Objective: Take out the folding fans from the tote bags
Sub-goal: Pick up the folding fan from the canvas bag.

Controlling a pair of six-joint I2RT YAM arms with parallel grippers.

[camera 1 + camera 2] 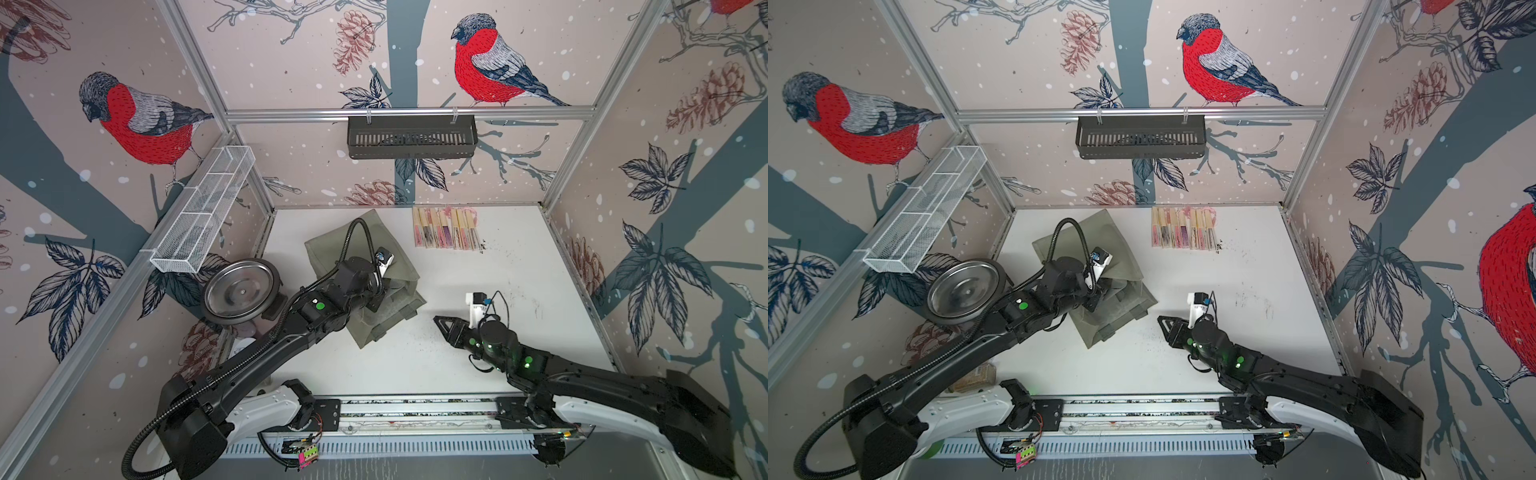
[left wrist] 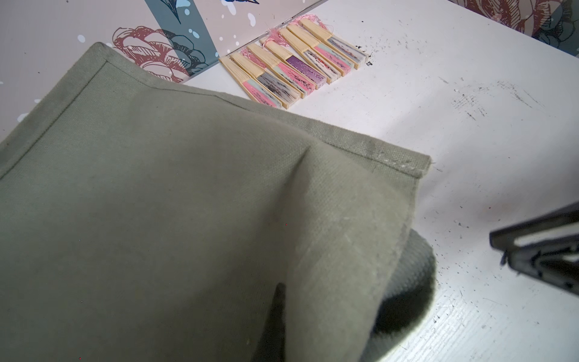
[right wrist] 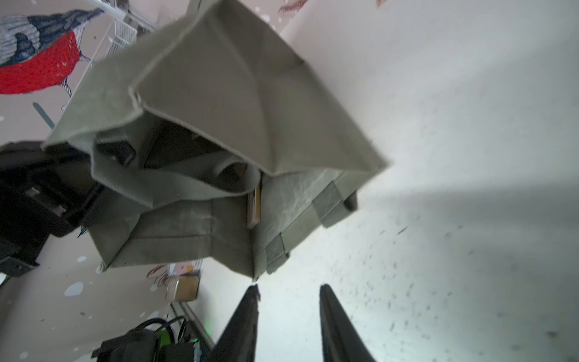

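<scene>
The olive tote bag (image 1: 332,245) lies crumpled on the left half of the white table, and my left gripper (image 1: 374,301) is shut on its fabric. That cloth drapes over the jaws in the left wrist view, hiding one of them. A pale bamboo end of a folding fan (image 3: 253,207) peeks out of the bag's mouth. Several more folding fans (image 1: 446,232) lie side by side against the back wall. My right gripper (image 3: 289,288) hovers just off the bag's corner, its jaws apart with nothing between them.
A steel bowl (image 1: 241,291) sits at the left table edge beside my left arm. A white wire-mesh tray (image 1: 203,208) hangs on the left wall and a black slotted basket (image 1: 411,137) on the back rail. Walls close three sides.
</scene>
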